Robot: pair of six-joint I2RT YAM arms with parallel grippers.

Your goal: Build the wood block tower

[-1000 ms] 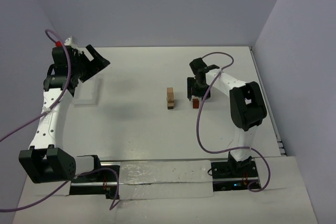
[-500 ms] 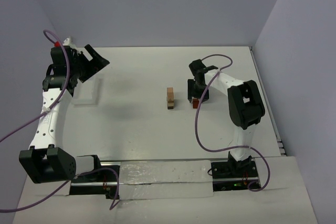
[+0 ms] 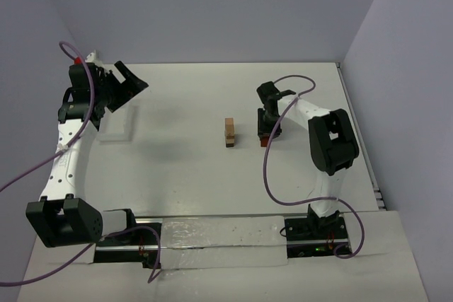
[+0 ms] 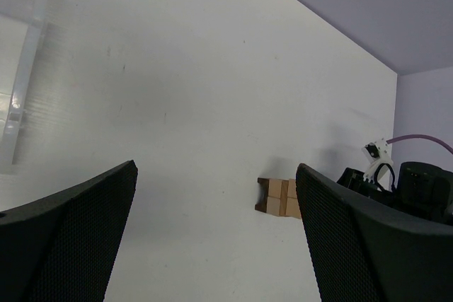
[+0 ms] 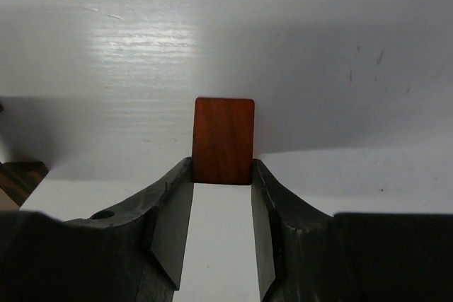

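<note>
Tower (image 3: 230, 132) of tan blocks, darker at its lower end, stands mid-frame in the top view on the table (image 3: 177, 160). Near it to the right, but apart, we see a red block (image 5: 224, 141) pinched between the right gripper (image 5: 222, 178) fingers. At upper left, the left gripper (image 3: 131, 81) hangs spread wide.

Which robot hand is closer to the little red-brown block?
The right gripper: its jaws are shut on the red-brown block. The left gripper hangs open far off, over the table's left side.
</note>
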